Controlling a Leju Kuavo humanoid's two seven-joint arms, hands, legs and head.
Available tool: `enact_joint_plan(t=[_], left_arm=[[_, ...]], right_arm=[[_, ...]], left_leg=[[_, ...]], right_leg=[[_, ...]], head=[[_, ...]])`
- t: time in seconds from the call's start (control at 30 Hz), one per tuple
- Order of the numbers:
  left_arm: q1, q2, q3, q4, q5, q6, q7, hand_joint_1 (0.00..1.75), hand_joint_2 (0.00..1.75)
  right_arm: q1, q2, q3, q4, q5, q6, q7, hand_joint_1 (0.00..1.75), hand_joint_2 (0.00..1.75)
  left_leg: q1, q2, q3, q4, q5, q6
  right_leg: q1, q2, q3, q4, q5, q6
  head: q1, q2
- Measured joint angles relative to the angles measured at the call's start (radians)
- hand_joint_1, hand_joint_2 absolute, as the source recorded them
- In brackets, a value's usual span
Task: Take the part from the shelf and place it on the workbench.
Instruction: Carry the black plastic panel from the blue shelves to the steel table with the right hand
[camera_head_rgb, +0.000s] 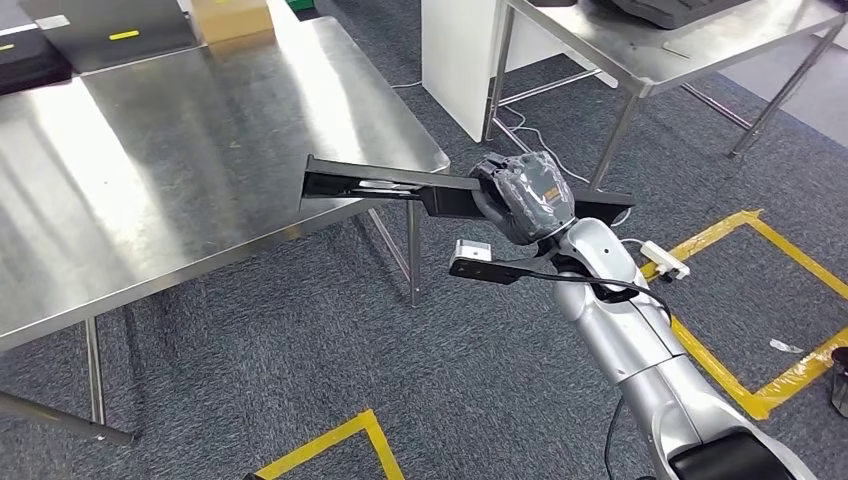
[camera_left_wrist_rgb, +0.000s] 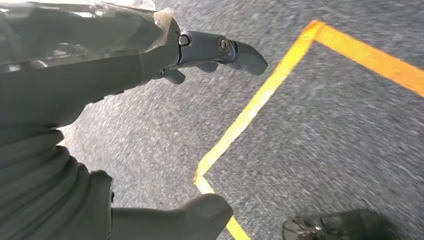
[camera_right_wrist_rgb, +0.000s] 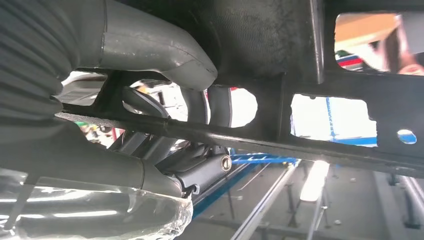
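My right hand (camera_head_rgb: 525, 196) grips a long black metal part (camera_head_rgb: 370, 185) near its middle and holds it level in the air. The part's far end reaches over the near right corner of the steel workbench (camera_head_rgb: 180, 150), above its surface. In the right wrist view the thumb (camera_right_wrist_rgb: 150, 42) and darker fingers (camera_right_wrist_rgb: 200, 170) wrap around the black part (camera_right_wrist_rgb: 300, 75), which has several cut-out holes. My left hand (camera_left_wrist_rgb: 150, 55) hangs over the grey carpet with its fingers apart, holding nothing.
A second steel table (camera_head_rgb: 640, 45) stands at the back right beside a white cabinet (camera_head_rgb: 455, 60). Yellow tape (camera_head_rgb: 740, 300) marks the carpet at the right and near front. A white power strip (camera_head_rgb: 665, 258) lies on the floor. A cardboard box (camera_head_rgb: 232, 18) sits at the workbench's far edge.
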Motion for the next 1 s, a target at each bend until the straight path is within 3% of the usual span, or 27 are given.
enact_joint_plan(t=[0.07, 0.13, 0.2, 0.23, 0.27, 0.33, 0.4, 0.47, 0.5, 0.53, 0.57, 0.63, 0.7, 0.73, 0.8, 0.87, 0.9, 0.93, 1.0], left_arm=[[0.000, -0.001, 0.000, 0.000, -0.002, 0.000, 0.001, 0.00, 1.75], [-0.003, -0.003, 0.000, 0.000, -0.008, 0.000, 0.001, 0.00, 1.75], [-0.004, -0.004, 0.000, 0.000, -0.013, -0.002, 0.002, 0.00, 1.75], [-0.003, -0.005, 0.000, 0.000, -0.014, -0.004, 0.003, 0.00, 1.75], [-0.003, -0.006, 0.000, 0.000, -0.015, -0.005, 0.004, 0.00, 1.75], [-0.003, -0.007, 0.000, 0.000, -0.017, -0.006, 0.007, 0.00, 1.75], [-0.003, -0.008, 0.000, 0.000, -0.019, -0.006, 0.007, 0.00, 1.75], [-0.003, -0.008, 0.000, 0.000, -0.019, -0.007, 0.008, 0.00, 1.75], [-0.002, -0.008, 0.000, 0.000, -0.020, -0.007, 0.008, 0.00, 1.75], [-0.002, -0.009, 0.000, 0.000, -0.020, -0.007, 0.008, 0.00, 1.75], [-0.003, -0.009, 0.000, 0.000, -0.021, -0.007, 0.008, 0.00, 1.75], [-0.007, -0.009, 0.000, 0.000, -0.021, -0.007, 0.008, 0.00, 1.75], [-0.008, -0.009, 0.000, 0.000, -0.022, -0.007, 0.008, 0.00, 1.75], [-0.007, -0.009, 0.000, 0.000, -0.025, -0.007, 0.008, 0.00, 1.75], [-0.008, -0.008, 0.000, 0.000, -0.031, -0.006, 0.009, 0.00, 1.75], [-0.011, -0.006, 0.000, 0.000, -0.035, -0.007, 0.010, 0.00, 1.75], [-0.013, -0.006, 0.000, 0.000, -0.036, -0.008, 0.011, 0.00, 1.75], [-0.015, -0.005, 0.000, -0.001, -0.036, -0.010, 0.011, 0.00, 1.75], [-0.016, -0.005, 0.000, -0.001, -0.036, -0.014, 0.012, 0.00, 1.75]], right_arm=[[-0.003, 0.004, -0.003, 0.000, 0.000, 0.000, 0.000, 1.75, 1.75], [0.000, -0.001, -0.006, 0.001, 0.000, 0.000, 0.000, 1.75, 1.75], [0.011, -0.009, -0.010, 0.003, 0.001, -0.001, 0.000, 1.75, 1.75], [0.015, -0.012, -0.011, 0.003, 0.001, -0.001, 0.000, 1.75, 1.75], [0.018, -0.015, -0.013, 0.004, 0.001, -0.002, 0.000, 1.75, 1.75], [0.019, -0.020, -0.016, 0.004, 0.001, -0.003, 0.000, 1.75, 1.75], [0.020, -0.022, -0.018, 0.004, 0.001, -0.004, 0.000, 1.75, 1.75], [0.021, -0.021, -0.018, 0.004, 0.001, -0.005, 0.000, 1.75, 1.75], [0.021, -0.020, -0.019, 0.004, 0.002, -0.005, 0.000, 1.75, 1.75], [0.021, -0.019, -0.020, 0.003, 0.002, -0.005, 0.000, 1.75, 1.75], [0.021, -0.019, -0.021, 0.002, 0.003, -0.006, 0.000, 1.75, 1.75], [0.023, -0.021, -0.022, 0.002, 0.004, -0.006, 0.000, 1.75, 1.75], [0.028, -0.022, -0.022, 0.002, 0.006, -0.006, 0.000, 1.75, 1.75], [0.029, -0.022, -0.022, 0.002, 0.007, -0.006, 0.000, 1.75, 1.75], [0.031, -0.022, -0.023, 0.001, 0.011, -0.006, 0.000, 1.75, 1.75], [0.031, -0.024, -0.027, -0.001, 0.013, -0.006, 0.000, 1.75, 1.75], [0.030, -0.025, -0.030, -0.003, 0.013, -0.007, 0.000, 1.75, 1.75], [0.030, -0.026, -0.033, -0.004, 0.012, -0.007, 0.000, 1.75, 1.75], [0.029, -0.026, -0.036, -0.006, 0.010, -0.007, 0.000, 1.75, 1.75]], left_leg=[[0.006, -0.026, 0.010, -0.012, 0.007, 0.012], [0.008, -0.054, 0.015, -0.015, 0.009, 0.019], [0.007, -0.087, 0.015, -0.015, 0.009, 0.021], [0.007, -0.104, 0.015, -0.014, 0.008, 0.021], [0.007, -0.121, 0.015, -0.013, 0.008, 0.020], [0.006, -0.151, 0.015, -0.010, 0.005, 0.016], [0.005, -0.173, 0.009, -0.007, 0.003, 0.008], [0.006, -0.193, 0.003, -0.007, 0.004, -0.002], [0.008, -0.192, 0.000, -0.006, 0.003, -0.007], [0.006, -0.171, -0.005, 0.005, -0.004, -0.013], [0.005, -0.138, -0.019, 0.034, -0.021, -0.019], [0.006, -0.066, -0.074, 0.146, -0.077, -0.030], [0.012, -0.046, -0.134, 0.257, -0.114, -0.038], [0.015, -0.043, -0.143, 0.268, -0.108, -0.040], [0.017, -0.027, -0.101, 0.182, -0.053, -0.039], [0.012, 0.019, -0.029, 0.051, -0.006, -0.028], [0.008, 0.034, -0.008, 0.014, 0.003, -0.022], [0.004, 0.038, 0.000, -0.002, 0.003, -0.015], [0.004, 0.014, 0.002, -0.007, 0.005, -0.001]], right_leg=[[-0.001, 0.047, -0.020, 0.053, -0.030, 0.002], [-0.006, 0.112, -0.083, 0.181, -0.080, -0.005], [-0.007, 0.132, -0.143, 0.280, -0.104, -0.004], [-0.006, 0.135, -0.152, 0.279, -0.093, 0.002], [-0.007, 0.140, -0.142, 0.236, -0.065, 0.010], [-0.011, 0.175, -0.088, 0.092, 0.006, 0.022], [-0.013, 0.206, -0.052, 0.006, 0.046, 0.017], [-0.011, 0.196, -0.047, -0.004, 0.051, 0.003], [-0.013, 0.185, -0.044, -0.006, 0.052, -0.004], [-0.016, 0.174, -0.040, -0.009, 0.052, -0.010], [-0.018, 0.161, -0.036, -0.013, 0.052, -0.018], [-0.016, 0.136, -0.028, -0.015, 0.046, -0.031], [-0.013, 0.110, -0.023, -0.015, 0.041, -0.038], [-0.012, 0.096, -0.021, -0.015, 0.039, -0.038], [-0.012, 0.072, -0.015, -0.014, 0.034, -0.036], [-0.006, 0.050, -0.008, -0.014, 0.026, -0.026], [-0.002, 0.040, -0.004, -0.014, 0.022, -0.021], [0.001, 0.030, -0.001, -0.015, 0.018, -0.015], [0.002, 0.015, 0.004, -0.017, 0.013, -0.005]], head=[[0.002, 0.000], [0.005, 0.000], [0.007, 0.000], [0.008, 0.000], [0.008, 0.000], [0.008, 0.000], [0.008, 0.000], [0.008, 0.000], [0.007, 0.000], [0.006, 0.000], [0.004, 0.000], [0.001, 0.000], [0.001, 0.000], [0.000, 0.000], [0.000, 0.000], [0.001, 0.000], [0.002, 0.000], [0.004, 0.000], [0.008, 0.000]])
